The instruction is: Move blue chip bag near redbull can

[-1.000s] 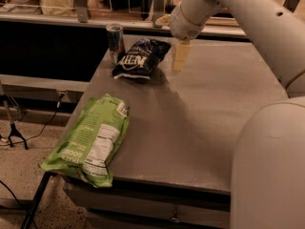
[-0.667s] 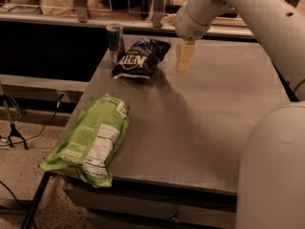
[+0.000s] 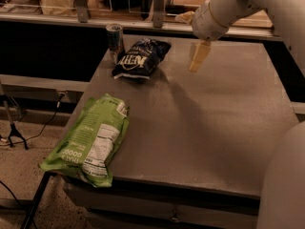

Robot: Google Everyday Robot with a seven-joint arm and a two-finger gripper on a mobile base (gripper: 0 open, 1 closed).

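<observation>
The claw [image 3: 198,58] has drifted to the right since a second ago. Then it hung close beside the right edge of the blue bag [image 3: 141,57]; now a clear strip of bare surface [image 3: 214,118] lies between them. It hangs above the far half of the surface, pointing down and tilted a little, and it carries nothing. Whether it is clenched or released I cannot tell, as it shows only as one pale tapered shape. The arm [image 3: 228,8] reaches in from the upper right, and its bulky lower part at the bottom right corner has also pulled further to the right than before.

Nothing else has shifted. The blue bag lies flat near the far left corner, just where it lay earlier, with its white lettering facing up. The can [image 3: 115,41] stands upright at that same corner, just left of the bag and slightly behind it. The two are so close that I cannot say whether they touch. The green bag [image 3: 88,140] lies unmoved at the near left edge, label up, with its lower end hanging over the edge.

Both bags look puffed and closed, so their contents are hidden. The can's silver top is in view, but what is inside cannot be seen.
</observation>
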